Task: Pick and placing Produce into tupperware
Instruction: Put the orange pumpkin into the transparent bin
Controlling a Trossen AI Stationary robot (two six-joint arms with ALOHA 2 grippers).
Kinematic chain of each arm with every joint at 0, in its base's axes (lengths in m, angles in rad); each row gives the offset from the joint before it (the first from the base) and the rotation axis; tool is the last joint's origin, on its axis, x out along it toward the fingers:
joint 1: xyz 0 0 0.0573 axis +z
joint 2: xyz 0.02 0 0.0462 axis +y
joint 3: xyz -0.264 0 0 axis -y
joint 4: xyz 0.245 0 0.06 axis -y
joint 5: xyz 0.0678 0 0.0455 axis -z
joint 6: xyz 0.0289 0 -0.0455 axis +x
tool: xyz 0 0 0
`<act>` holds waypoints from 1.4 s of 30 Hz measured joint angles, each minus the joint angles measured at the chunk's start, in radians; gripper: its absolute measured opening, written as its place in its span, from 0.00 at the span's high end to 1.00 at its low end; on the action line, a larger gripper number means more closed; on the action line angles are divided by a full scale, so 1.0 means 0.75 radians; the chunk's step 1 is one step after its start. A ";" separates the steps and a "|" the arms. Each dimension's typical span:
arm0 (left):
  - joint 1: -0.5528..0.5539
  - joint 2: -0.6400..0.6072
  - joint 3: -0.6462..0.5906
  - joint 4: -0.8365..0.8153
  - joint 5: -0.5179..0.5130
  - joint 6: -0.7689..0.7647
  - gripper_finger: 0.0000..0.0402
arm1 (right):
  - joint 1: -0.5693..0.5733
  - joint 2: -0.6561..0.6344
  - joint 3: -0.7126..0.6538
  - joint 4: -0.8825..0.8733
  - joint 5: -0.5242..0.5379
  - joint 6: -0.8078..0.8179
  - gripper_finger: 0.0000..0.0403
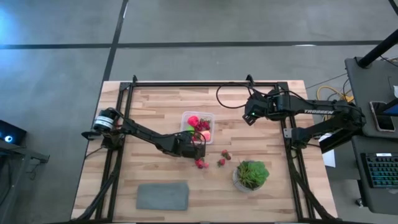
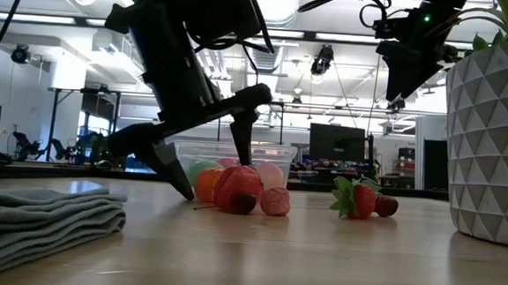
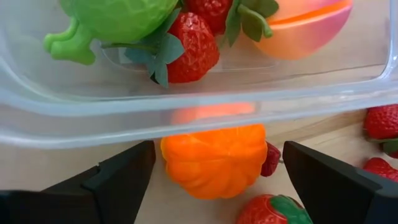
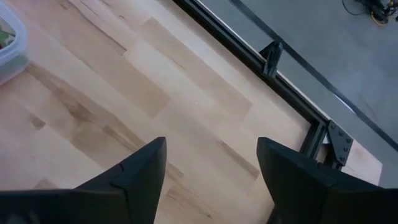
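The left gripper (image 3: 214,171), fingers spread, straddles an orange fruit (image 3: 214,158) beside the tupperware (image 3: 186,99). Overhead hides that fruit. The right gripper (image 1: 250,116) hovers released beyond the tupperware.

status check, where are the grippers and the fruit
Left gripper open around orange fruit beside tupperware. Right gripper open, waiting over bare table. Nothing blocking.

Tupperware (image 1: 198,126) at mid-bench (image 1: 155,106), my left gripper (image 1: 198,148) just before it.
Fruits lie inside the tupperware; one fruit (image 3: 214,160) sits between my spread fingers, outside its near wall. Loose strawberries (image 1: 220,161) lie right of my gripper, the plant bowl (image 1: 250,175) farther right, the mat (image 1: 162,195) nearest the front edge.
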 joint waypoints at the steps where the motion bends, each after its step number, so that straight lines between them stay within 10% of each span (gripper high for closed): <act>1: 0.001 0.000 0.001 -0.002 0.002 0.000 0.14 | 0.000 0.000 0.000 0.000 0.002 0.000 0.40; 16: 0.002 0.006 0.004 -0.059 0.017 0.001 0.41 | 0.000 0.000 0.000 0.007 0.025 -0.008 0.40; 29: -0.004 -0.145 0.019 -0.091 0.064 0.138 0.44 | 0.000 0.000 -0.003 0.007 0.024 -0.008 0.40; 36: -0.017 -0.347 0.049 0.032 0.044 0.593 0.44 | 0.000 0.000 -0.007 0.008 0.024 -0.008 0.41; 42: 0.036 -0.470 0.044 -0.034 -0.298 0.634 0.44 | 0.000 0.001 -0.014 0.007 0.022 -0.008 0.40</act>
